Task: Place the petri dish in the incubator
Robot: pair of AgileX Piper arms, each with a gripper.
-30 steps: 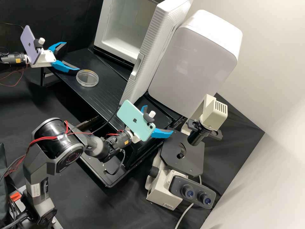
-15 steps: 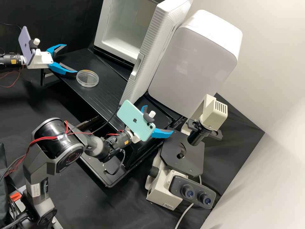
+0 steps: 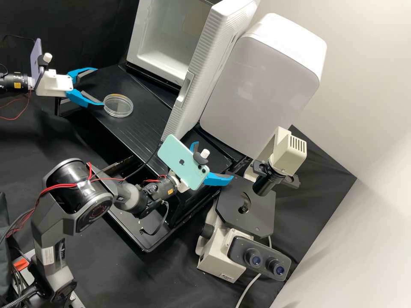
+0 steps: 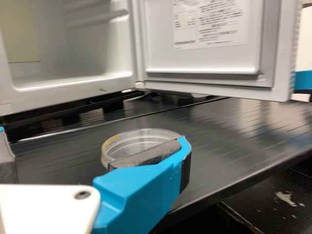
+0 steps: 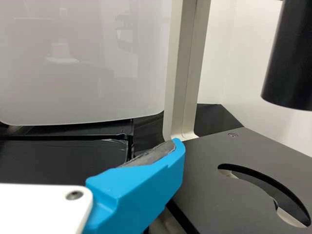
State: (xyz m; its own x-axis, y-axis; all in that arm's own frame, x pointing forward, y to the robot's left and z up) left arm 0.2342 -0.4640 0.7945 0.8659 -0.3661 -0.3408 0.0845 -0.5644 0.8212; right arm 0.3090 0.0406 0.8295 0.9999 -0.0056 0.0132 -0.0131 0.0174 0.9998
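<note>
**On the counter, just past the left fingertips: the dish**

At the left hand (image 3: 99,86): spread open, empty, hard blue plastic with dark pads on the inner faces. Just ahead of it, off toward one finger (image 4: 146,190) rather than centred in the gap: the petri dish (image 3: 118,105), flat on the counter (image 3: 141,124). Cannot tell whether that fingertip touches the rim or stops just short.

Round, so no long axis to line up with. Shallow, clear and thin-walled, probably light and slick against the ribbed black surface. Likely calls for a small sideways correction before closing across the rim.

Beyond the dish: the incubator (image 3: 162,55), white and smooth-walled inside, with its door (image 3: 205,64) swung open, ribbed on the outer face, chamber turned toward the dish.

Well apart, over by the microscope (image 3: 244,214) stage: the right hand (image 3: 216,167), also open and empty, plainly the farther of the two.
</note>
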